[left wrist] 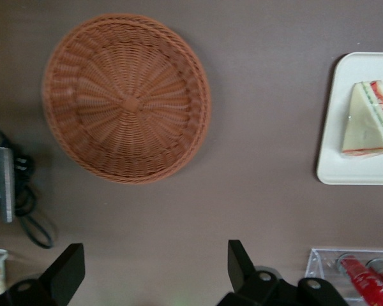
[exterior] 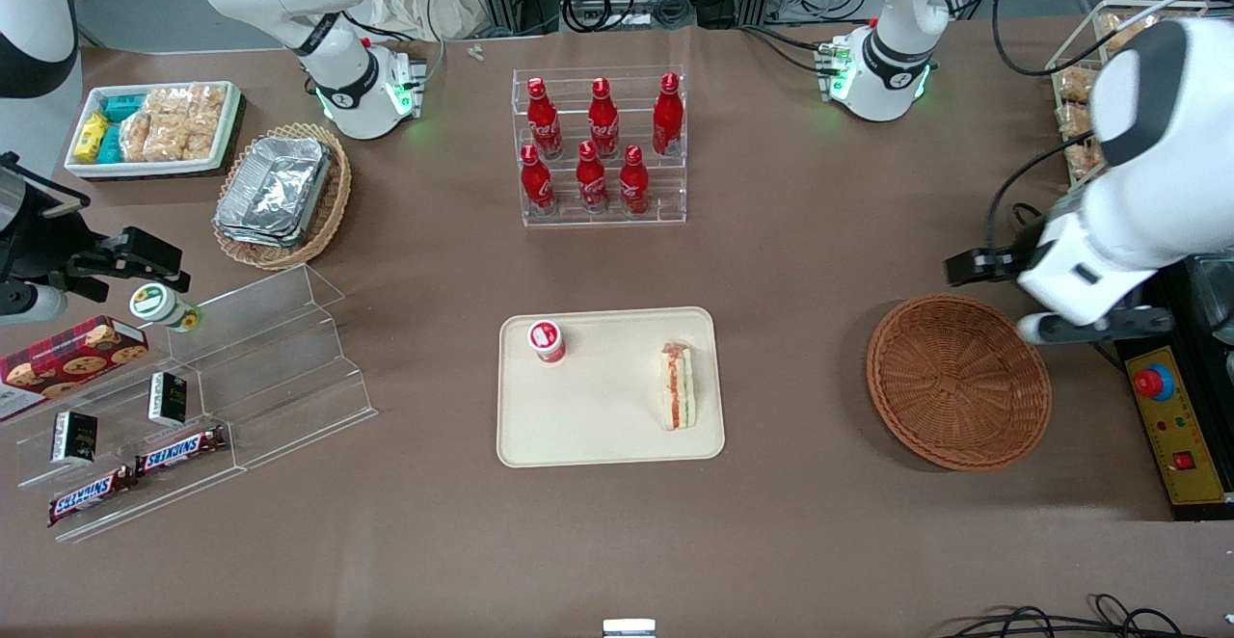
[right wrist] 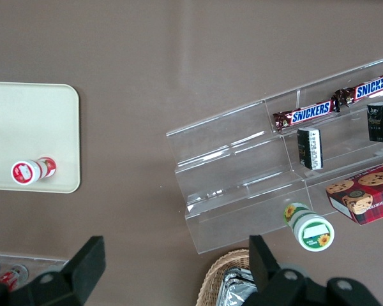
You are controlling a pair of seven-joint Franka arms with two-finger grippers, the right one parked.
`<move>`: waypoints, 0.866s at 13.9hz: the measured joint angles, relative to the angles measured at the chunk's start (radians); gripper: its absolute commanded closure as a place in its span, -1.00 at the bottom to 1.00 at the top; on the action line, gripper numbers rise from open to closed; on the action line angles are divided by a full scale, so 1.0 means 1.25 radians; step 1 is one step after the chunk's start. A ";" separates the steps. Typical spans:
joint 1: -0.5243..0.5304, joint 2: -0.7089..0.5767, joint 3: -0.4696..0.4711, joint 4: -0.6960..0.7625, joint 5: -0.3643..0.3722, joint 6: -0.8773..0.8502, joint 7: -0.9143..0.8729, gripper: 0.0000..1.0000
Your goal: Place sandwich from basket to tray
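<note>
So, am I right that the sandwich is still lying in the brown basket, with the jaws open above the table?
Not quite: the front view shows the sandwich on the tray; the basket holds nothing. The gripper does hang open above the table.

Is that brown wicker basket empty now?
Empty: the basket shows bare weave; the sandwich lies on the tray. The open pincer hovers beside the basket.
</note>
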 measured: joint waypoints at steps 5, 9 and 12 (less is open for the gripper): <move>0.020 -0.010 -0.001 0.013 0.017 -0.016 0.024 -0.99; 0.017 -0.005 -0.009 0.017 0.118 -0.013 0.065 -0.99; 0.016 0.006 -0.014 0.032 0.122 -0.010 0.068 -0.99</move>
